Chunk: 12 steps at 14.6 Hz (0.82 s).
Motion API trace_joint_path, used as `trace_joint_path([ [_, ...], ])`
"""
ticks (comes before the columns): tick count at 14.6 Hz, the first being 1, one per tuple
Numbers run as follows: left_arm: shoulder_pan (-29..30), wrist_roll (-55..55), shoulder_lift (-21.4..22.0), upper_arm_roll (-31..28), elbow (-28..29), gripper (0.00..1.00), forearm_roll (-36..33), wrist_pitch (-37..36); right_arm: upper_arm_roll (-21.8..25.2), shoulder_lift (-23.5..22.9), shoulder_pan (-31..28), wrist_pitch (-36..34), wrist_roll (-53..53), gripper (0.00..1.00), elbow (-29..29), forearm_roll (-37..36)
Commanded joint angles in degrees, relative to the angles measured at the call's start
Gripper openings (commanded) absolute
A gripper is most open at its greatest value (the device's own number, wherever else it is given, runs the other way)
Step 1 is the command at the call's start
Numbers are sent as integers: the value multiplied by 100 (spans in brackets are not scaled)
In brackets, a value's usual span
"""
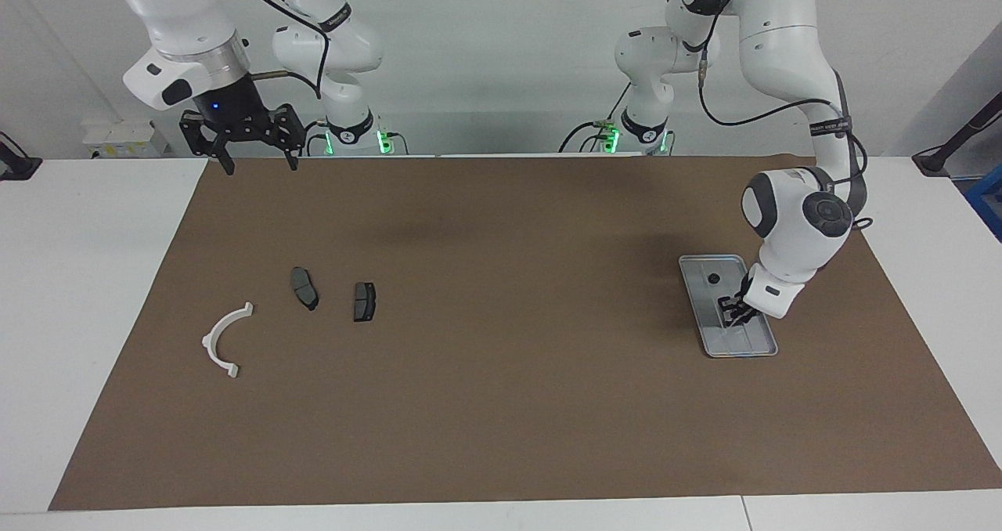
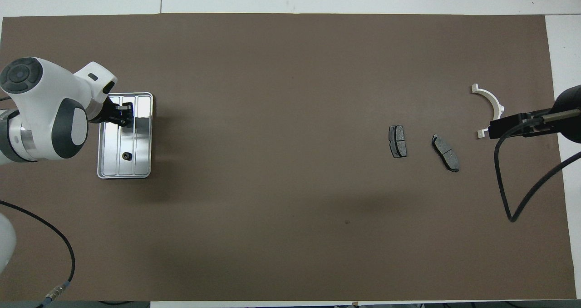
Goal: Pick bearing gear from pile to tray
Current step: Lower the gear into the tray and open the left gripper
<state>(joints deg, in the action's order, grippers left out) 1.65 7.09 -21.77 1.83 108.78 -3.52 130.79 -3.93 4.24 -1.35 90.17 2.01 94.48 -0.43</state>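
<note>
The left gripper (image 1: 734, 312), low in the tray (image 1: 751, 348) at the frame's right, may hold a bearing gear; I cannot tell. Releasing too high could bounce it against the black round piece (image 1: 713, 279). The right gripper (image 1: 257, 159) waits spread, upper left, above the pile (image 1: 305, 288).

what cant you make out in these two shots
- Left tool down in the tray: too small in both views to tell whether it holds a part.
- Small black round piece in the tray: too small to identify.
- Right tool: in the overhead view, cut off by the edge.
</note>
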Motion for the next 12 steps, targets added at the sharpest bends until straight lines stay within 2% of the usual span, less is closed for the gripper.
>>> trace_joint_path([
  [1,81,-67,252,72,319,0,0,131,15,-178,-50,-26,186,100,-87,26],
  [4,89,-76,270,72,329,0,315,131,15,-47,-41,-26,186,100,-70,26],
  [7,81,-76,305,72,468,1,334,218,-3,-29,-50,-17,177,100,-70,35],
  [8,81,-85,331,72,556,12,334,314,-12,-29,-50,-17,177,100,-70,26],
  [9,89,-85,340,72,609,48,334,394,-12,-29,-50,-17,177,100,-61,35],
  [10,89,-94,340,63,601,99,334,403,-12,-20,-50,-8,177,100,-52,35],
  [12,72,-85,340,72,374,100,334,255,-12,-20,-50,18,177,100,-52,35],
])
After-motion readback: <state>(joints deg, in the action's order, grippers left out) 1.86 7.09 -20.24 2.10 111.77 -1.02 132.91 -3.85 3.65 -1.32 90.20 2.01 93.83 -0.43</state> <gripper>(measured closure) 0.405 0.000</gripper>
